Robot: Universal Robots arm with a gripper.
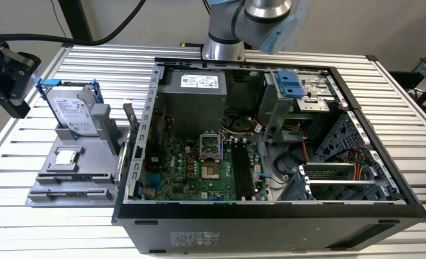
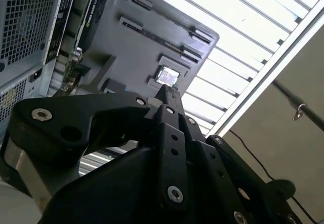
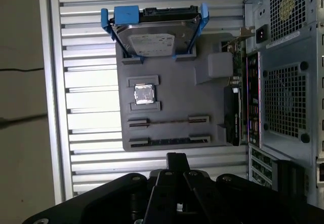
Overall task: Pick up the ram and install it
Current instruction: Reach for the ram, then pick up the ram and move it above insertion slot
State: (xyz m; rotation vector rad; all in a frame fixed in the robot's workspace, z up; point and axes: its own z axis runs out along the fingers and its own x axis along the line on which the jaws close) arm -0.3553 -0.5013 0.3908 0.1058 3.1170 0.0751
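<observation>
The arm is seen near the grey fixture tray. The black gripper is held off that tray's outer edge, apart from it. Its fingers are pressed together, and nothing is gripped between them.

Bright, even overhead light in exterior view; soft shadows inside case. Blown-out glare off table slats in second wrist view, silhouetting gripper near-black.
</observation>
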